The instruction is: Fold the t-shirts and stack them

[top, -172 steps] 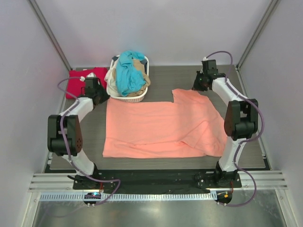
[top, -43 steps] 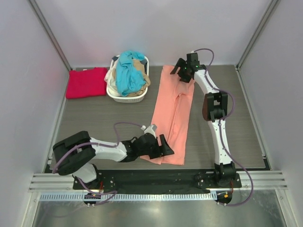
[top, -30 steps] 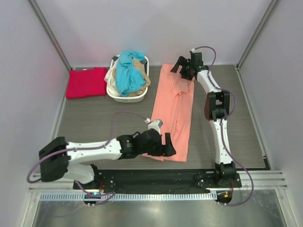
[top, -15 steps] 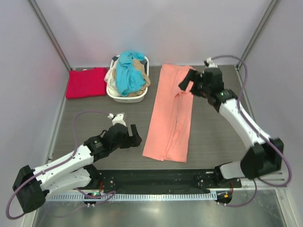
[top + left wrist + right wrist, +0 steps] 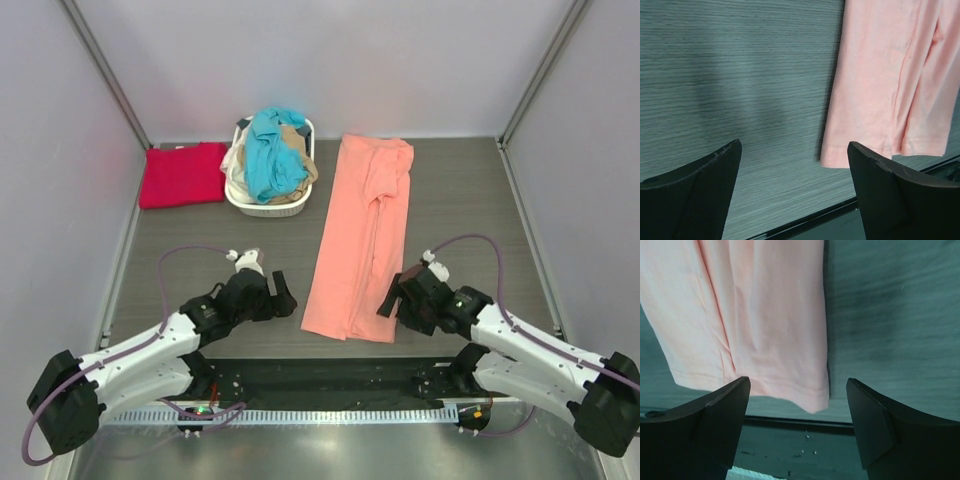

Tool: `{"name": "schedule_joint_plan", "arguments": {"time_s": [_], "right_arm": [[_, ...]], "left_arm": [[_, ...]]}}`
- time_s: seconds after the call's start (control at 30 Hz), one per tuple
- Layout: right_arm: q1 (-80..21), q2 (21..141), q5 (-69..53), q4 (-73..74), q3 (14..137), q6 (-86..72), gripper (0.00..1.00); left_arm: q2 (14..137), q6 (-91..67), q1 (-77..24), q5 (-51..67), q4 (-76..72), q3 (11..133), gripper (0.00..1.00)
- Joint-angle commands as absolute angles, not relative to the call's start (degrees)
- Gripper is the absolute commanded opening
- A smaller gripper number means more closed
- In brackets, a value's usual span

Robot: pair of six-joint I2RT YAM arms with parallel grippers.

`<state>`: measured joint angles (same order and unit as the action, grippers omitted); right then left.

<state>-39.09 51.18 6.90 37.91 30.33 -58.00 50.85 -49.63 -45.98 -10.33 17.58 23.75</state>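
top external: we see the pink shirt (image 5: 362,235) lying long, far edge to near edge of the table (image 5: 480,200). our left gripper (image 5: 280,297) and right gripper (image 5: 393,297) sit either side of its near end, wide open, empty.

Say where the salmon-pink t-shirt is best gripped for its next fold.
Its near hem corners, one per arm, approached from the near side. The salmon-pink t-shirt lies flat as a long strip, and the open left gripper and right gripper flank that hem.

I have both arms drawn back and folded, elbows out to the sides, left pincer (image 5: 282,298) and right pincer (image 5: 391,297) gaping wide, empty.
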Motion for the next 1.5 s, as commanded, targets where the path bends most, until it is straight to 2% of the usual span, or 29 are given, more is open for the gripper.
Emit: {"name": "schedule_joint_plan", "arguments": {"time_s": [0.0,0.13,0.37,0.4,0.43,0.5,0.53,0.7,0.77,0.97,1.13,1.3,1.47], "right_arm": [[-45.8,47.9,13.9,39.7,27.9,-71.1,0.83],[-52.8,47.3,15.6,38.3,24.5,-76.4,0.72],[-54.8,51.2,19.0,35.4,23.6,-76.6,0.60],[-54.8,50.4,19.2,35.1,22.9,-76.8,0.48],[-54.8,50.4,19.2,35.1,22.6,-76.8,0.48],[-54.8,49.0,18.8,34.9,21.7,-77.3,0.30],[-54.8,48.3,18.2,35.0,20.8,-77.3,0.25],[-54.8,44.7,17.3,35.0,18.9,-77.5,0.14],[-54.8,43.2,16.6,35.2,18.7,-77.3,0.01],[-58.0,33.4,21.7,49.5,24.5,-82.0,0.01],[-59.1,38.7,17.4,47.6,19.9,-84.8,0.01],[-65.6,38.2,24.9,52.1,22.7,-94.1,0.01],[-67.0,40.8,32.3,58.8,30.9,-93.4,0.01]], "left_arm": [[51.3,-51.4,-45.6,-8.4,12.5,24.3,0.87],[49.8,-53.3,-45.6,-7.8,11.7,22.5,0.86],[48.3,-56.5,-45.6,-6.4,8.7,18.3,0.85],[48.7,-56.9,-45.6,-5.6,7.9,17.4,0.85],[49.0,-57.0,-45.6,-5.6,7.9,17.4,0.85],[49.6,-57.3,-45.6,-4.8,7.0,16.5,0.84],[49.7,-57.7,-45.7,-4.7,6.5,16.3,0.84],[51.9,-59.1,-45.7,-2.9,1.9,14.6,0.83],[52.5,-59.5,-45.7,-2.6,1.1,14.5,0.82],[51.6,-59.8,-45.7,-2.0,0.9,14.6,0.80],[52.4,-60.3,-45.7,-1.6,0.4,14.4,0.80],[53.0,-61.0,-45.8,-0.4,0.2,13.5,0.79],[51.9,-61.0,-45.8,-0.4,0.3,12.7,0.78]]}}
